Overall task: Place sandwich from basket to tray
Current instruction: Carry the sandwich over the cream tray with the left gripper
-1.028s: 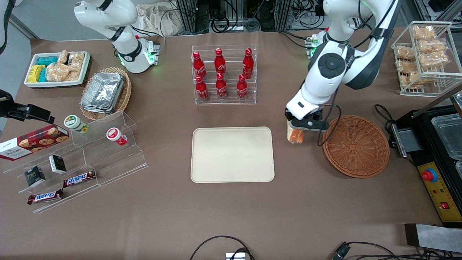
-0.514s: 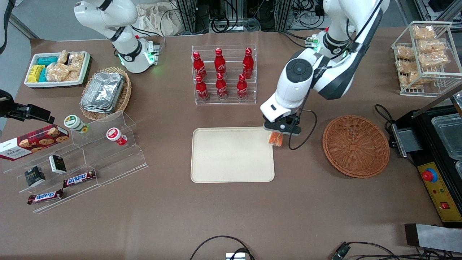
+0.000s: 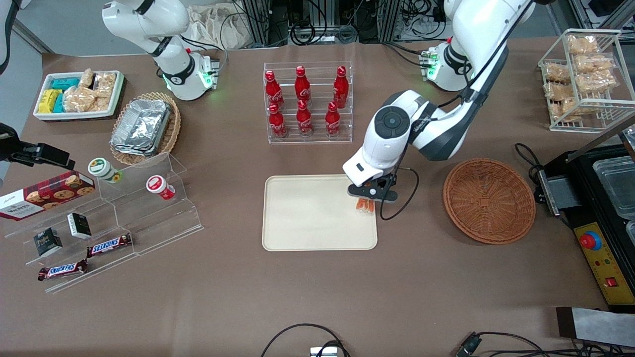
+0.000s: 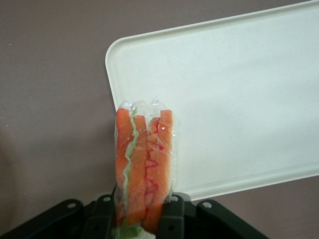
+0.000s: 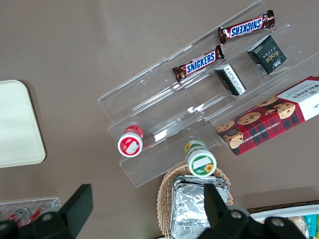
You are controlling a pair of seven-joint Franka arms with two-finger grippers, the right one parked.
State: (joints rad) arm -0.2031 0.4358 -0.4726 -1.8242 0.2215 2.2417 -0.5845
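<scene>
My gripper [image 3: 365, 198] is shut on the sandwich [image 3: 365, 205], holding it well above the beige tray [image 3: 307, 218], over the tray's edge nearest the basket. In the left wrist view the plastic-wrapped sandwich [image 4: 144, 164] shows its orange and green filling edge, pinched between the black fingers [image 4: 172, 219], with the tray [image 4: 239, 89] under it. The round reddish-brown wicker basket [image 3: 489, 200] sits empty toward the working arm's end of the table.
An acrylic rack of red cola bottles [image 3: 306, 101] stands farther from the front camera than the tray. A wire basket of pastry bags [image 3: 585, 74] and a black machine [image 3: 603, 198] are at the working arm's end. An acrylic snack stand [image 3: 109, 218] and foil containers [image 3: 142, 126] lie toward the parked arm's end.
My gripper carried the sandwich from beside the basket sideways to the tray and now holds it lower, over the tray's edge.
</scene>
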